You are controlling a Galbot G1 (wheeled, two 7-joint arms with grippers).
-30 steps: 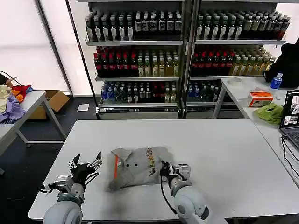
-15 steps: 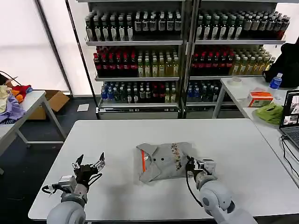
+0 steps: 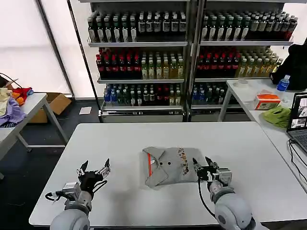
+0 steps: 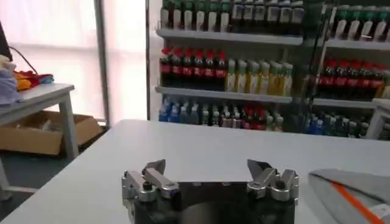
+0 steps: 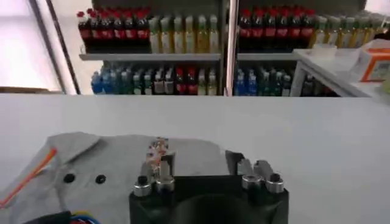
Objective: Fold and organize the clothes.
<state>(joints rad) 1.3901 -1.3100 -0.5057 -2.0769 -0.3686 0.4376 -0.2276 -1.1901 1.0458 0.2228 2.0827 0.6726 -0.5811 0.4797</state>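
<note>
Centrally on the white table lies the folded grey collared shirt, a compact rectangle with its orange stripe and two dark buttons toward the robot's left and its small multicoloured chest print toward the right.

Right gripper: positioned just beside the shirt's right edge, low over the tabletop, with its fingers spread apart and nothing between them. In the right wrist view the gripper points across the shirt; the print sits directly ahead of one fingertip, and the orange stripe and buttons lie farther off along the fabric. Whether the fingertips touch the cloth cannot be told.

Left gripper: held above the table near the robot's left front corner, well apart from the shirt, with bare tabletop between them. Its fingers are likewise spread and hold nothing. In the left wrist view the gripper faces open tabletop, and a corner of the shirt with its orange stripe appears off to one side.

Background: shelving stocked with bottles stands behind the table; a side table on the robot's left carries coloured fabrics.
</note>
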